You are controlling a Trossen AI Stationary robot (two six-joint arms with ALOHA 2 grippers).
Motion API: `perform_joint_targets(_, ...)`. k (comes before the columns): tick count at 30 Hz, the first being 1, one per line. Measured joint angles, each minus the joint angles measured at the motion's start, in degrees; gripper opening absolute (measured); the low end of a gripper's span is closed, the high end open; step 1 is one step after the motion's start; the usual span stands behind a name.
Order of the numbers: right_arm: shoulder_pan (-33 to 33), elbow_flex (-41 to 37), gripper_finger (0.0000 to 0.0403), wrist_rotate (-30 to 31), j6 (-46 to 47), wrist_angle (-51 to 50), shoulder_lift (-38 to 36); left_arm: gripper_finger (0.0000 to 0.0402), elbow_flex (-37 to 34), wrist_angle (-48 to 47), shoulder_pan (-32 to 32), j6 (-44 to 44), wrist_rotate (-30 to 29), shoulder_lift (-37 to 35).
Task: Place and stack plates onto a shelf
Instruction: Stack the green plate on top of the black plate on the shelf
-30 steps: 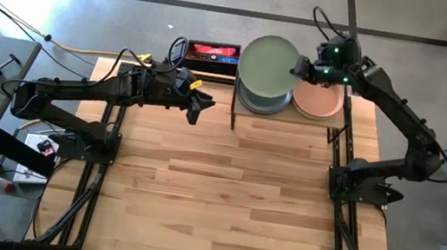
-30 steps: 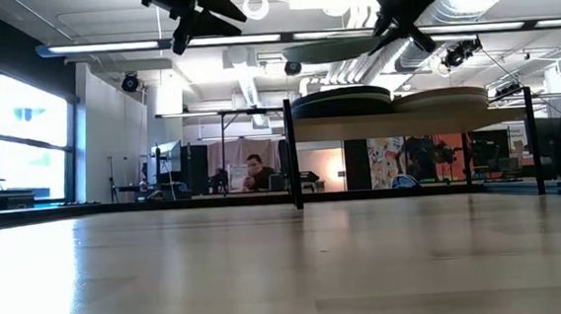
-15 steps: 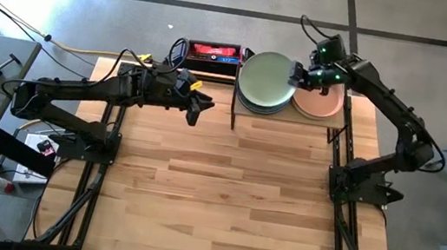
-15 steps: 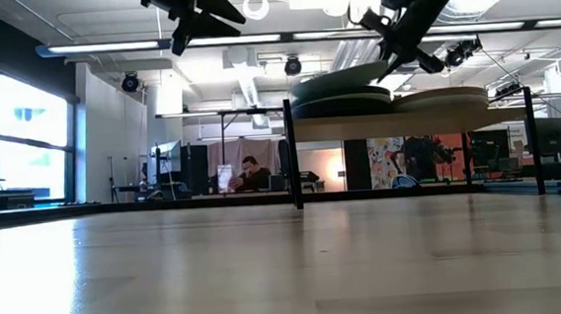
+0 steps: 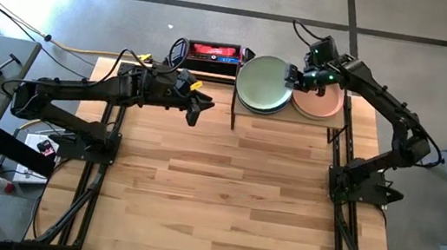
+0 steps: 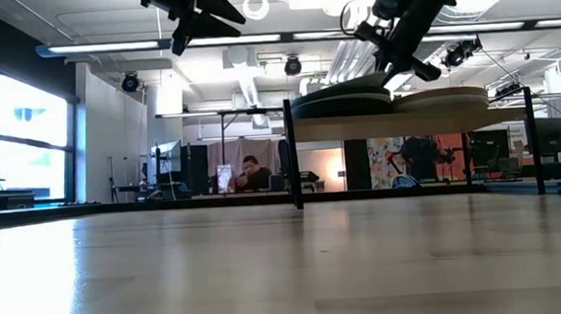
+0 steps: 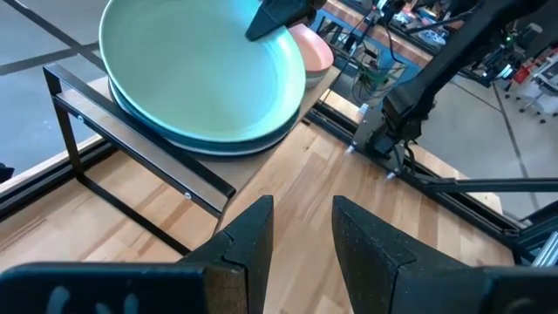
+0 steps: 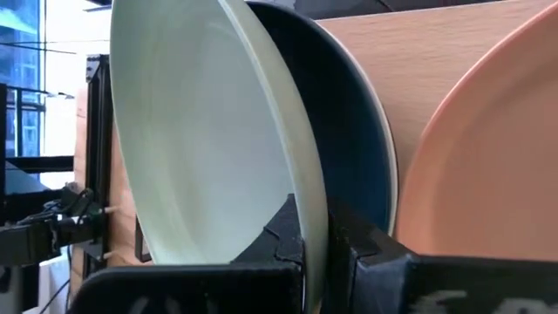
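Table: we see bare slatted wood (image 5: 232, 188), shelf (image 5: 329, 124) at back.
Room: a person (image 6: 250, 171) sits behind.
Right gripper (image 5: 294, 76): we see it clamped on green plate (image 5: 265, 82).
Left gripper (image 5: 194, 109): parted, empty.

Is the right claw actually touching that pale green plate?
Touching: in the right wrist view the right gripper is clamped on the pale green plate's rim.

A red-and-black box (image 5: 212, 53) sits at the table's (image 5: 231, 196) far edge. Across the room, a person (image 6: 249, 174) is seated.
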Motion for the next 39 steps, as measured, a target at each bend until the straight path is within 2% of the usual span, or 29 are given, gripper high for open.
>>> perform_joint_targets(7, 0.0, 0.0, 0.0009, 1.8, -1.8, 0.0, 0.0, 0.0106, 0.0, 0.0, 0.0, 0.9, 0.0, 0.0)
perform_joint_targets(15, 0.0, 0.0, 0.0095, 1.8, -2.1, 0.0, 0.0, 0.0106, 0.0, 0.0, 0.0, 0.9, -0.1, 0.0)
perform_joint_targets(19, 0.0, 0.0, 0.0120, 0.7, -2.2, 0.0, 0.0, 0.0106, 0.0, 0.0, 0.0, 0.9, -0.2, 0.0)
perform_joint_targets(26, -2.0, 0.0, 0.0129, -5.6, -2.2, -0.2, -0.2, 0.0106, 0.0, -0.4, 0.0, 0.9, -0.2, 0.0)
perform_joint_targets(39, -3.2, 0.0, 0.0129, -6.0, -3.8, -5.4, -0.9, 0.0106, 0.0, -0.4, 0.0, 0.8, -0.2, 0.0)
